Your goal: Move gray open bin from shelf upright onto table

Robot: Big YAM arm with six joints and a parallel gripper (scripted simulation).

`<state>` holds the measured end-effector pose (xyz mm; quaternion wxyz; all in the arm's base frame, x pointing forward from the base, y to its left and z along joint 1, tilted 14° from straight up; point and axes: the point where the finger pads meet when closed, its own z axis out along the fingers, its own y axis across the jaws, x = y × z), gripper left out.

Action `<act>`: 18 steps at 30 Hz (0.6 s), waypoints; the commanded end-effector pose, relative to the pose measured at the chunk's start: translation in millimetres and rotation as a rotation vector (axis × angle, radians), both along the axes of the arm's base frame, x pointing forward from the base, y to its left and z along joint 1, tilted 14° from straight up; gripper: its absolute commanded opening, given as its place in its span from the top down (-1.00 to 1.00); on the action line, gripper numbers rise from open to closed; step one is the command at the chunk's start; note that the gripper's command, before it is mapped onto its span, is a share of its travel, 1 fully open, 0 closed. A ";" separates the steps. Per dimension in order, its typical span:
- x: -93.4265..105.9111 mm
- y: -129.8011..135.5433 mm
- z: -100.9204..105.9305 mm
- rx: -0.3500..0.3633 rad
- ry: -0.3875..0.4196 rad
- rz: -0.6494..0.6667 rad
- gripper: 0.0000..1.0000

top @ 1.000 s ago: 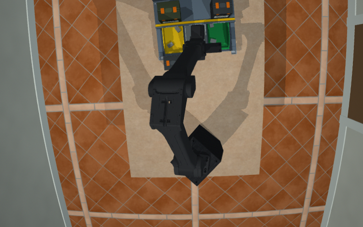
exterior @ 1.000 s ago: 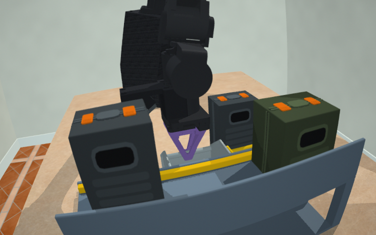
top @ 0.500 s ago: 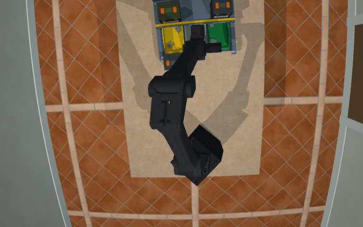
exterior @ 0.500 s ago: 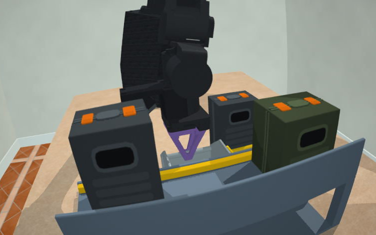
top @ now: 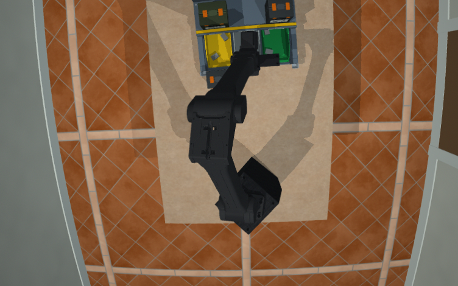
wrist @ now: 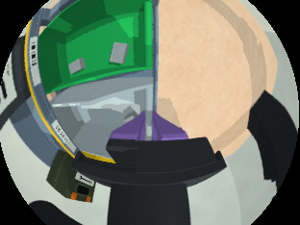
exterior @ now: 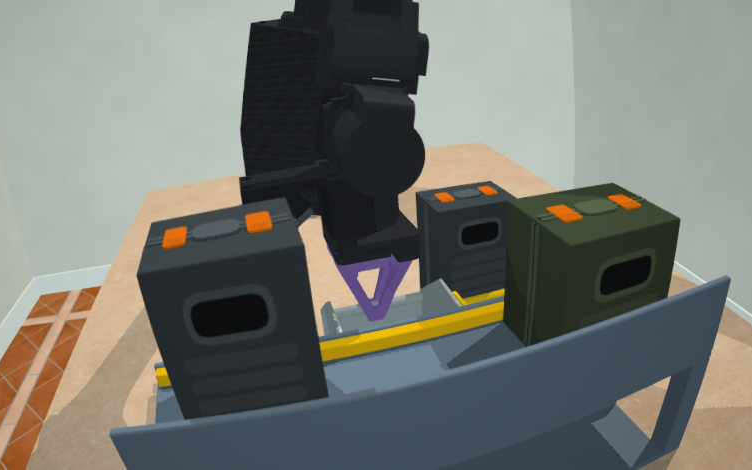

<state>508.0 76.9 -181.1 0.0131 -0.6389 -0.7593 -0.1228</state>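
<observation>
Between the yellow tray (top: 220, 47) and the green tray (top: 279, 42) (wrist: 96, 40), the gray bin (exterior: 405, 308) (wrist: 91, 127) sits in the shelf (top: 294, 45) (exterior: 484, 402) (wrist: 29, 132). I have my gripper (exterior: 375, 318) (wrist: 148, 113) clamped on its divider or wall, likely so it can rise without spilling its parts; exactly which edge, I can't quite tell.

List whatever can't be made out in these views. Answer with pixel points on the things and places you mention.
- Gray bin (exterior: 425, 308) (wrist: 91, 122), top view: mostly hidden by the arm (top: 216, 138).
- Its parts: the wrist view leaves their number unclear behind the purple fingers; in the exterior view, the yellow bar (exterior: 414, 332) and the bin's own walls hide its floor.
- Front dark case (top: 211, 80): the arm covers much of it from above.
- Green case (top: 213, 14) (wrist: 67, 178), wrist view: label too small to read.
</observation>
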 end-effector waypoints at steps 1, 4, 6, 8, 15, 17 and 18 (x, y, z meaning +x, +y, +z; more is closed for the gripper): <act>9.7 -7.5 14.4 0.000 -0.030 -0.003 1.00; 10.2 -7.6 13.8 0.001 -0.035 -0.003 1.00; 11.2 -7.6 14.8 0.001 -0.043 -0.003 1.00; 9.5 -7.7 15.0 0.001 -0.044 -0.003 1.00; 13.2 -7.2 14.7 0.002 -0.054 -0.002 1.00; 1.4 -8.7 12.9 0.001 -0.041 -0.002 1.00; 0.1 -9.3 12.6 0.001 -0.041 -0.003 1.00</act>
